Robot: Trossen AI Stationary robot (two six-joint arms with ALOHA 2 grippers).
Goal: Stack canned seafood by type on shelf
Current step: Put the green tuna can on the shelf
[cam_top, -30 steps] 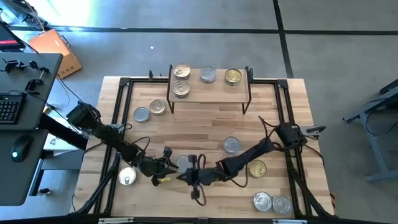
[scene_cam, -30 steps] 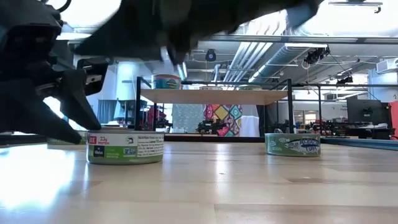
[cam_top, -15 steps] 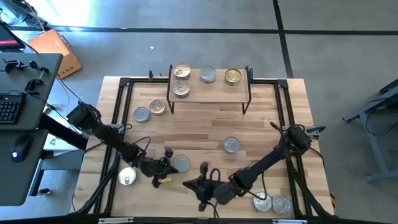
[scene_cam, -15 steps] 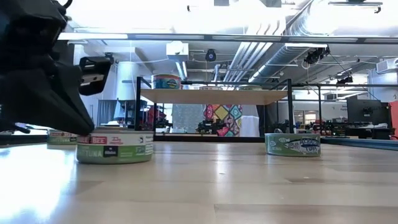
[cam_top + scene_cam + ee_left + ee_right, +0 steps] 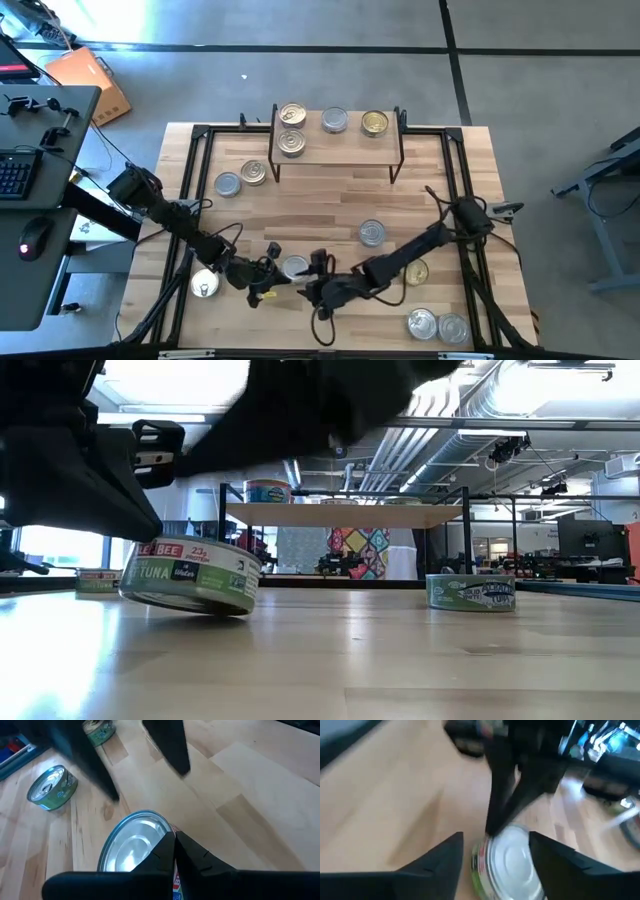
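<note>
The tuna tin (image 5: 190,575) sat near the table's (image 5: 330,195) front edge, tilted, silver lid up, with bare wood behind it. The left gripper (image 5: 268,279) pinched its rim with fingers together. The right gripper (image 5: 312,285) approached it, fingers spread.

We see a green-labelled tuna tin (image 5: 190,575) tilted near the table's front, one edge lifted. Four tins sit on the wood-topped shelf (image 5: 340,146) at the far side. Others lie scattered: two left of the shelf, one mid-right, three near-right.
</note>
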